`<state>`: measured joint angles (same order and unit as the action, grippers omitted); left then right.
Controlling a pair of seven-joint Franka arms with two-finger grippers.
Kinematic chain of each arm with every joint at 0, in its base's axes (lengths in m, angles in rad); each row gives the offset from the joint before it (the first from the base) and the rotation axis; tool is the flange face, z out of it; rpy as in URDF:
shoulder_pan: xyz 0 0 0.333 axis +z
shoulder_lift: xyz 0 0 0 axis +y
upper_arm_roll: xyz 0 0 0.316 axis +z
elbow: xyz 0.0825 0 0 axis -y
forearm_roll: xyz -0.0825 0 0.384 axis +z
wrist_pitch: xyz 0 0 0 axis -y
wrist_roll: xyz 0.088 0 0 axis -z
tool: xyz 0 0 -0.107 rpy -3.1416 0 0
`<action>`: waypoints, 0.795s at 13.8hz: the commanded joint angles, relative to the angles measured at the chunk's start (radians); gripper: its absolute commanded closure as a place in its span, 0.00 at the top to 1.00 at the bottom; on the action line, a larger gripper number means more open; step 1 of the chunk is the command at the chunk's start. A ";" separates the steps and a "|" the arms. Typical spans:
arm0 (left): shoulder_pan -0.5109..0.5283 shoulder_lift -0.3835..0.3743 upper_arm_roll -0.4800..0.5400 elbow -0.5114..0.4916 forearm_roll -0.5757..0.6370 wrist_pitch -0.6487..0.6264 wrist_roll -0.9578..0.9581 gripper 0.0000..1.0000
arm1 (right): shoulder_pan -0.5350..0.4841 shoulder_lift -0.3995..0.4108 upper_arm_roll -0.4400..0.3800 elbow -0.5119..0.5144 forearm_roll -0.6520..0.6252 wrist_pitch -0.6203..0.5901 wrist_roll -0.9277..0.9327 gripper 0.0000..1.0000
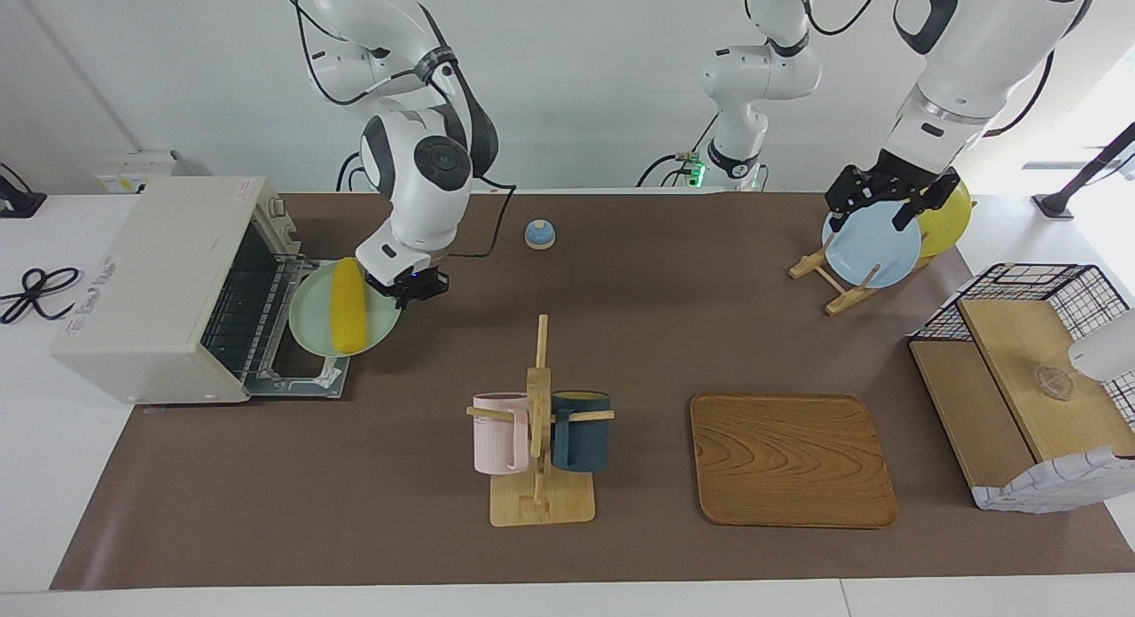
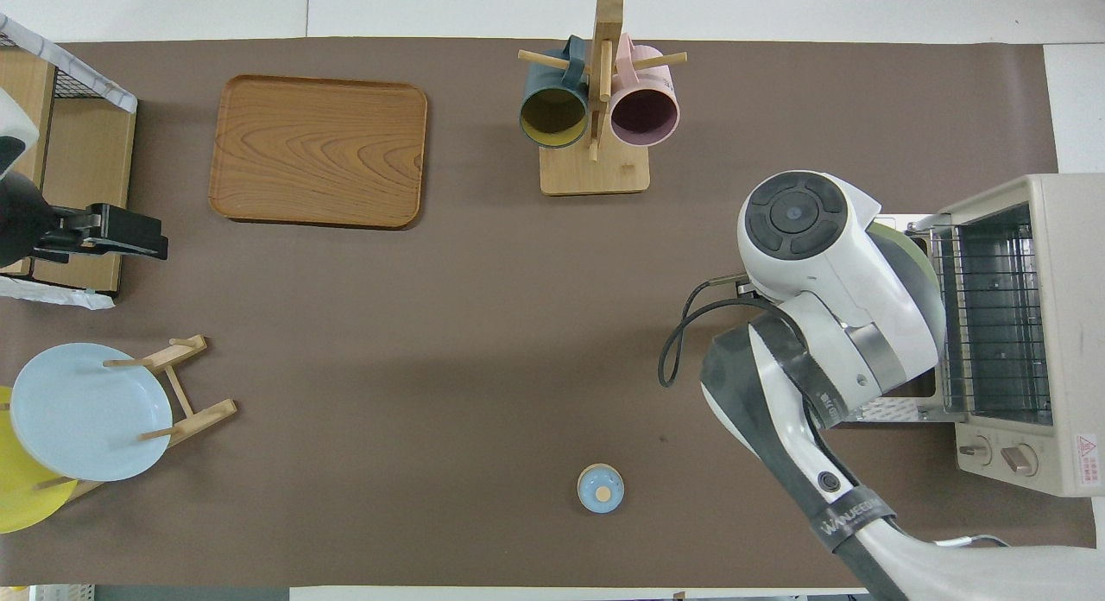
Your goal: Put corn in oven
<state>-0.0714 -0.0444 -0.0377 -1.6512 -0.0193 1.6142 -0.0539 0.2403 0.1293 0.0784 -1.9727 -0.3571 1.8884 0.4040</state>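
Observation:
The yellow corn (image 1: 348,318) lies on a pale green plate (image 1: 310,320). My right gripper (image 1: 403,285) is shut on the plate's rim and holds it in the air over the oven's lowered door (image 1: 301,379), right in front of the rack opening. The off-white oven (image 1: 160,280) stands at the right arm's end of the table. In the overhead view my right arm hides the corn, and only a sliver of the plate (image 2: 917,257) shows beside the oven (image 2: 1036,342). My left gripper (image 1: 873,205) hangs open high above the table and waits.
A mug rack (image 1: 541,422) with a pink and a dark mug stands mid-table, with a wooden tray (image 1: 794,462) beside it. A plate rack holds the blue plate and a yellow plate (image 1: 951,216). A wire basket shelf (image 1: 1029,378) sits at the left arm's end. A small blue knob (image 1: 540,234) lies near the robots.

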 commanded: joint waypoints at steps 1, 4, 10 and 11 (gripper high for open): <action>0.010 -0.015 -0.007 -0.009 0.021 0.000 0.003 1.00 | -0.042 -0.040 0.012 -0.058 0.007 0.023 -0.040 0.00; 0.010 -0.015 -0.007 -0.010 0.021 0.000 0.003 1.00 | -0.073 -0.049 0.012 -0.084 0.007 0.032 -0.056 0.00; 0.010 -0.015 -0.007 -0.009 0.021 0.000 0.003 1.00 | -0.147 -0.068 0.011 -0.138 0.007 0.072 -0.125 0.00; 0.010 -0.015 -0.008 -0.009 0.021 0.000 0.003 1.00 | -0.156 -0.066 0.011 -0.138 0.007 0.074 -0.132 0.00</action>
<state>-0.0713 -0.0445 -0.0377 -1.6512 -0.0193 1.6142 -0.0539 0.1098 0.0948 0.0783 -2.0773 -0.3571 1.9418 0.3031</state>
